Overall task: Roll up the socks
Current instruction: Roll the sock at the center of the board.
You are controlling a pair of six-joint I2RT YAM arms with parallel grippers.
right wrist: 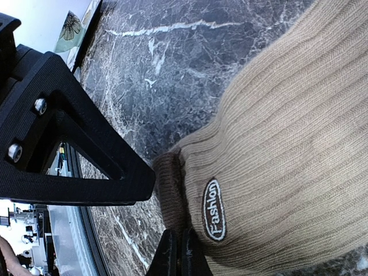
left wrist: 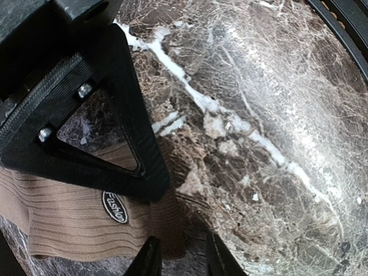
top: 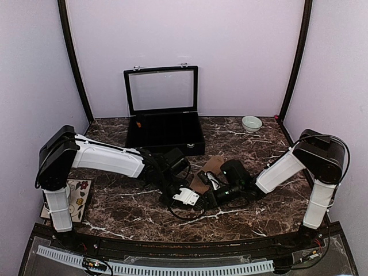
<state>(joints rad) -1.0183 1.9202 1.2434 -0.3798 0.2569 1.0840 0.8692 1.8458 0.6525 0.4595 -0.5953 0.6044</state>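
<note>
Tan ribbed fabric shows in both wrist cameras. The tan sock [top: 214, 165] lies on the table [top: 126, 210], just in front of the black case [top: 172, 145] and a little to its right, between my two arms. As far as I can judge, there is no roll in it yet. A second sock I cannot find in any view; maybe the arms hide it.

The right claw [right wrist: 179, 257] is pressed together, and the darker hem of the sock runs straight into its tips. I read it as clamped on the hem, close to the small label [right wrist: 214, 209]. The left claw [left wrist: 183, 260] stands partly apart, with one corner of the sock lying between its tips. It is around the fabric, but I do not see it biting.

What could go wrong from here:

First, the right claw seems to hold only the very edge. This knit is soft and stretchy, so a pull or a turn may draw the hem out of the tips, and the sock would drop back.

Second, if the left claw closes where it is, it may catch only the corner, or nothing, or scrape the stone.

Third, both claws work very near each other in front of the case. A careless turn of one wrist could knock the other claw or catch its cable.

Last, a loose roll in such fabric can open again when I let go.
</note>
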